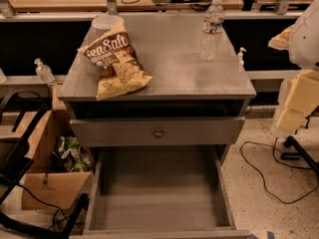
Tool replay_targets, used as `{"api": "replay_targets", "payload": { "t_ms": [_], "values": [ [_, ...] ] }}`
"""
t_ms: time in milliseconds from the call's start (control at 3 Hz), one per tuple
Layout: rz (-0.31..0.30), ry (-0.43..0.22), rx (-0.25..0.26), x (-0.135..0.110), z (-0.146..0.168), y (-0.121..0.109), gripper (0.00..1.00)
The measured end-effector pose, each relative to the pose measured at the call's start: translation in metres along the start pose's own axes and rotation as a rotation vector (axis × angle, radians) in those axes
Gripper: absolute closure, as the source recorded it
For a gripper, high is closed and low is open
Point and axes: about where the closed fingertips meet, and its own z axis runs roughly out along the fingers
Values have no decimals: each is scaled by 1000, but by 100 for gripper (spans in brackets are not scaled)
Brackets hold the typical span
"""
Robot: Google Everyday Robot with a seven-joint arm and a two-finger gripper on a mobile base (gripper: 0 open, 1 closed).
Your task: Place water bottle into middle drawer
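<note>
The water bottle [212, 29] stands upright on the back right of the grey cabinet top [184, 68]; it is clear and ribbed, with a white cap and a pale label band. The middle drawer [157, 198] is pulled out wide below, and its plain grey floor is bare. My gripper [293, 111] shows as pale blocky parts at the right edge of the view. It is beside the cabinet, higher than the top, well to the right of the bottle and apart from it.
A yellow sea-salt chip bag [115, 61] lies on the top's left, with a white cup [105, 23] behind it. A closed drawer front with a round knob [158, 132] sits above the open drawer. Cardboard boxes [55, 183] stand left; cables [269, 178] lie right. Small pump bottles [44, 71] stand behind.
</note>
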Motion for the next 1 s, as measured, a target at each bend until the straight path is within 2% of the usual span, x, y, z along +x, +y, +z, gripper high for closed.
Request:
{"api": "replay_targets", "payload": {
  "t_ms": [333, 667, 1000],
  "values": [
    [0, 0, 0, 0, 0, 0, 0],
    [51, -81, 46, 1, 8, -20, 0],
    [203, -294, 114, 17, 29, -73, 0]
  ]
}}
